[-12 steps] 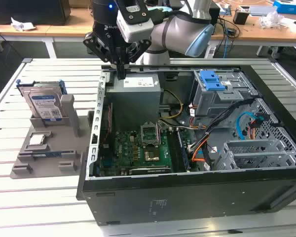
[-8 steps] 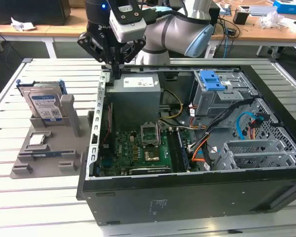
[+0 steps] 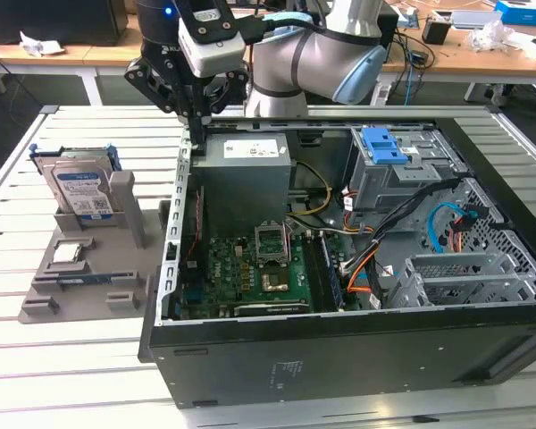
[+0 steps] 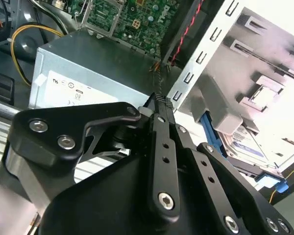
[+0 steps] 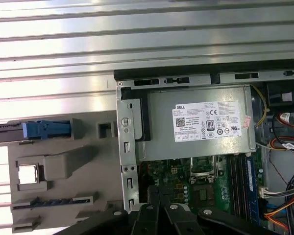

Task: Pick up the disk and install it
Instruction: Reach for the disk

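Note:
The disk [image 3: 82, 192] is a silver drive with a blue-and-white label in a blue bracket. It stands leaning in a grey holder [image 3: 116, 290] at the exterior view's left, outside the computer case. It also shows edge-on in the first wrist view as the disk [image 5: 39, 129], and in the second wrist view as the disk [image 4: 245, 143] behind the case wall. My gripper [image 3: 196, 134] hangs over the case's back left corner, beside the power supply [image 3: 246, 165] and to the right of the disk. Its fingers [image 4: 159, 105] are pressed together with nothing between them.
The open computer case [image 3: 339, 349] lies on a slatted metal table [image 3: 18, 179], with motherboard [image 3: 250, 268], cables and a grey drive cage topped by a blue plastic piece [image 3: 384, 145]. A small square chip [image 3: 67, 253] sits in the grey holder. Cluttered desks stand behind.

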